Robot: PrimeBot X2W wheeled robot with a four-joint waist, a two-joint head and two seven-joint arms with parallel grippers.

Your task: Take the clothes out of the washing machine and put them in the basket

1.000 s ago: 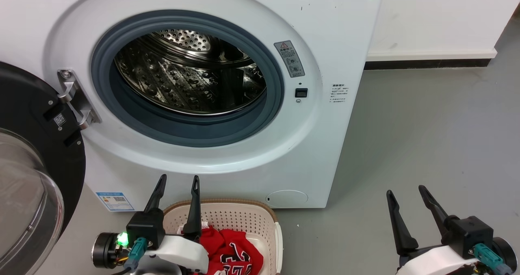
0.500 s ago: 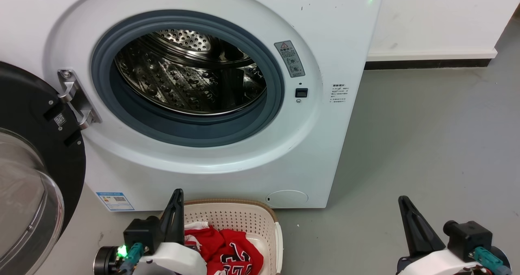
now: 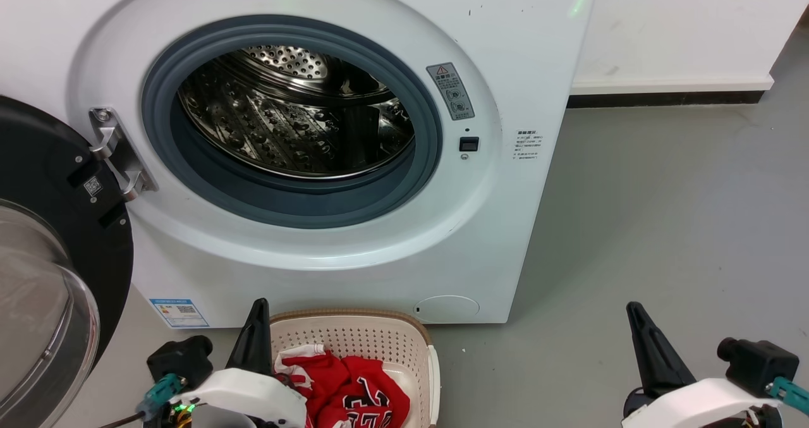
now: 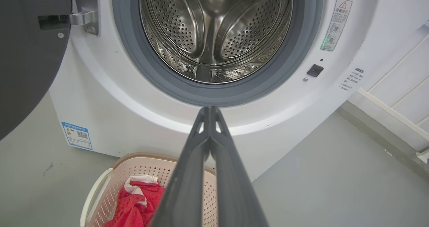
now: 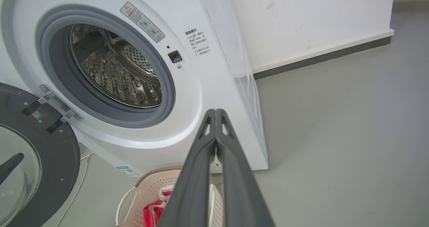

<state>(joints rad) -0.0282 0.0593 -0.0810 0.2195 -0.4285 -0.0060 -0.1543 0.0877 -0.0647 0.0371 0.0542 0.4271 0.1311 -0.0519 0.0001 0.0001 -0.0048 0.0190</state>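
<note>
Both claws have closed since a second ago, when each stood with its fingers spread. The left claw (image 3: 258, 314) has also sunk and slid to the left edge of the basket (image 3: 373, 339), and the right claw (image 3: 635, 317) sits lower too.

At far left the door (image 3: 44, 181) hangs open, black-rimmed around a glass bowl. Next comes the left claw (image 4: 209, 113), narrow, its two fingers pressed flat together in the left wrist view. Its tip rises just beside the basket's left rim. The basket stands on the floor (image 3: 663, 226) near the foot of the washing machine (image 3: 505, 55). The clothes (image 3: 347, 387) lie inside it in a red heap: a jersey (image 3: 366, 406) with black lettering toward the right, and a piece with white trim at the upper left. Above, the steel drum (image 3: 284, 124) gleams behind the grey seal (image 3: 297, 210).

At lower right, the right claw (image 5: 215, 114) stands over the grey floor, well apart from the basket. It is likewise narrow, its fingers meeting at the tip in the right wrist view.
</note>
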